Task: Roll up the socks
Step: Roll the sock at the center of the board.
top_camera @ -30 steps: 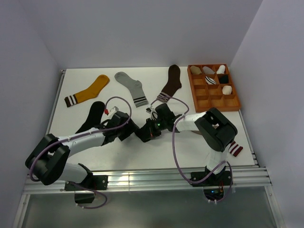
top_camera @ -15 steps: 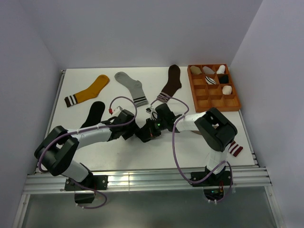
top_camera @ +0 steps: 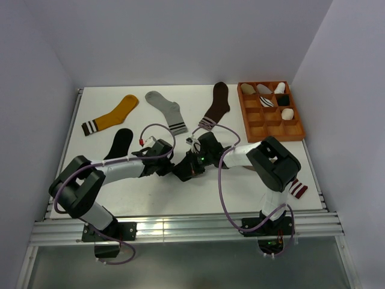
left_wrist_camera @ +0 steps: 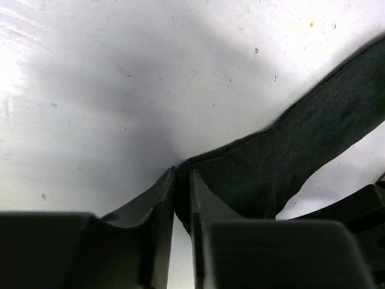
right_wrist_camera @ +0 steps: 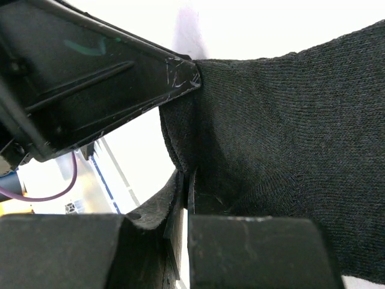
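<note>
A charcoal-black sock (left_wrist_camera: 289,150) (right_wrist_camera: 289,120) is stretched between both grippers near the middle of the table; in the top view the arms mostly hide it. My left gripper (left_wrist_camera: 182,173) (top_camera: 174,167) has its jaws nearly together, pinching the sock's edge at the tips. My right gripper (right_wrist_camera: 188,174) (top_camera: 184,170) is shut on the same sock's fabric, right beside the left one. Another black sock (top_camera: 120,143) lies flat at the left, partly under the left arm. A maroon-and-white cuff (top_camera: 298,190) of the taupe sock shows by the right arm's base.
A mustard sock (top_camera: 114,114), a light grey sock (top_camera: 165,108) and a dark brown sock (top_camera: 217,103) lie along the back. An orange compartment tray (top_camera: 267,137) with several rolled socks stands at the back right. Walls close in on three sides.
My left gripper has come down a little beside the right gripper and closed from wide open onto the sock's edge. The right gripper has stayed shut and in place.
</note>
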{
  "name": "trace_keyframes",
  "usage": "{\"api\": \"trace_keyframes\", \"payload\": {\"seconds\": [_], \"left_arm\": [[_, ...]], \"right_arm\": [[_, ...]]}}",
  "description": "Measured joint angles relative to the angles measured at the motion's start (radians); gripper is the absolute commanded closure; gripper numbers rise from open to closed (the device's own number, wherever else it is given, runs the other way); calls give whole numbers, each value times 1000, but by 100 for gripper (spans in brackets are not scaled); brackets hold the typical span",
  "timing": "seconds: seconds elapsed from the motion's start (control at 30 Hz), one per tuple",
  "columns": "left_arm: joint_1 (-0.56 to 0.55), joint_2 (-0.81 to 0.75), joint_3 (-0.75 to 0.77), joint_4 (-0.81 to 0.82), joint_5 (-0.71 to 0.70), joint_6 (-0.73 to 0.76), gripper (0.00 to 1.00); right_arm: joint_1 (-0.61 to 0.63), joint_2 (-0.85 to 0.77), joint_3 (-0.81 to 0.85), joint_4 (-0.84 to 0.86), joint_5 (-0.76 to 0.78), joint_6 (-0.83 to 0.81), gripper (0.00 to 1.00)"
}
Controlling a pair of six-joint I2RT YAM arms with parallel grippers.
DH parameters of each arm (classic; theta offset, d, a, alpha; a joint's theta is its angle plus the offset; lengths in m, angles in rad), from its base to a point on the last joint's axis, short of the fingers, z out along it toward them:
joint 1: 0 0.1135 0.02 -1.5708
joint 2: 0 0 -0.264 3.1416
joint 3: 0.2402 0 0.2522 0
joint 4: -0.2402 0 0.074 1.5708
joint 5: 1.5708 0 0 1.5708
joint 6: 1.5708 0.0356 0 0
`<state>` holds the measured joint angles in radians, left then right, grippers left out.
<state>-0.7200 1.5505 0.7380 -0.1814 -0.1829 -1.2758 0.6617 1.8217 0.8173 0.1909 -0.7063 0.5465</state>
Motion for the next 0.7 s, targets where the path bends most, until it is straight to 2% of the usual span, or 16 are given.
{"api": "trace_keyframes", "payload": {"seconds": [0.03,0.07,0.1,0.23,0.37,0.47,0.7], "left_arm": [[-1,7,5,-4,0,-2,85],[-2,14,14,-8,1,0,96],[-2,21,23,-14,1,-2,100],[-3,48,69,-58,2,10,100],[-4,78,122,-123,6,26,100],[-4,101,164,-171,13,37,100],[-4,160,259,-282,34,64,100]], "right_arm": [[0,0,-1,2,-2,0,100],[-1,0,-3,4,-3,0,100],[-2,0,-5,5,-3,0,100],[-2,-1,-5,4,1,-8,92],[-2,-33,-15,-19,39,-35,71],[6,-99,-32,-59,101,-67,58],[86,-270,-43,-111,341,-151,48]]}}
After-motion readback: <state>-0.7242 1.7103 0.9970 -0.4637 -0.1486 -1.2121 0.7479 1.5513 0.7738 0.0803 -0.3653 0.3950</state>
